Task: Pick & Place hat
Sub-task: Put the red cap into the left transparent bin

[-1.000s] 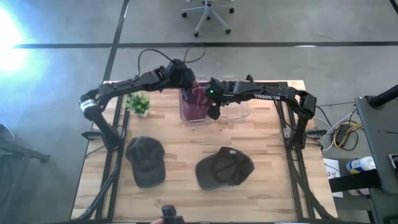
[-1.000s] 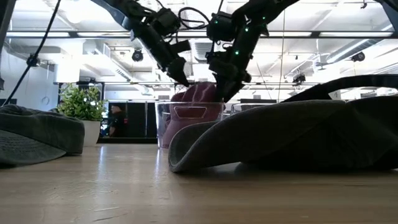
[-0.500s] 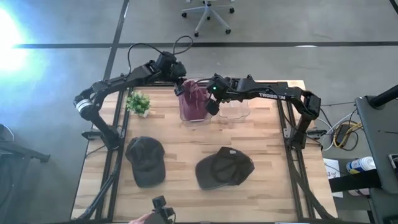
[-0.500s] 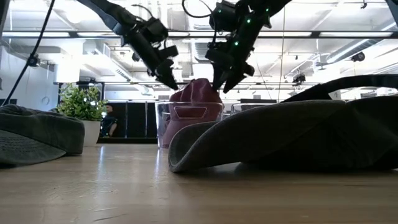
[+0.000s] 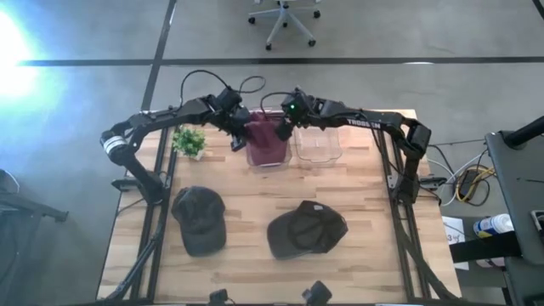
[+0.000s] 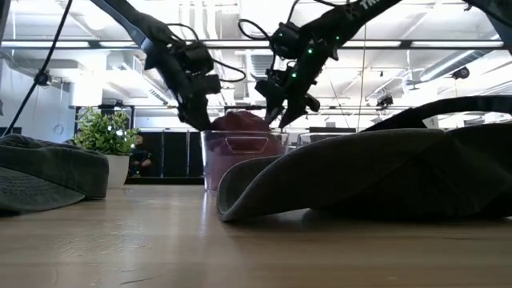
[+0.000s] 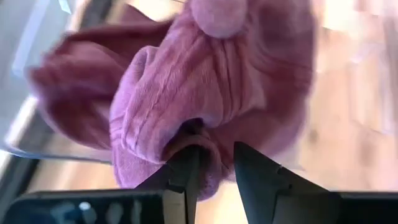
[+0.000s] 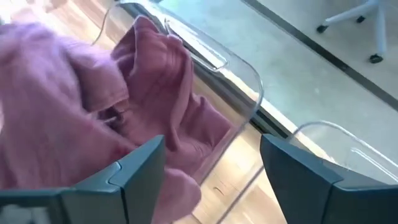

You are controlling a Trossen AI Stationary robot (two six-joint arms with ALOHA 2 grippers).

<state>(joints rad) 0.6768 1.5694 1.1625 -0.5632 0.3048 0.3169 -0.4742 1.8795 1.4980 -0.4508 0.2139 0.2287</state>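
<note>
Both arms lifted; left end effector (image 7: 211, 165) part open at ribbed purple hat (image 7: 236, 81); right (image 8: 211, 168) wide.

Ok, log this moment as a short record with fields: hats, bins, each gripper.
pink hat: in the left clear bin
right clear bin: nothing visible inside
dark hats: one front left, one front centre, both on the table
left gripper: part open, at the pink hat
right gripper: open, above the pink hat
plant: back left

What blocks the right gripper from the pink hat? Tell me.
Nothing visible. The right gripper hangs open just over the pink hat in the clear bin, with only air between. The left gripper is part open at the hat's fabric on the far side.
</note>
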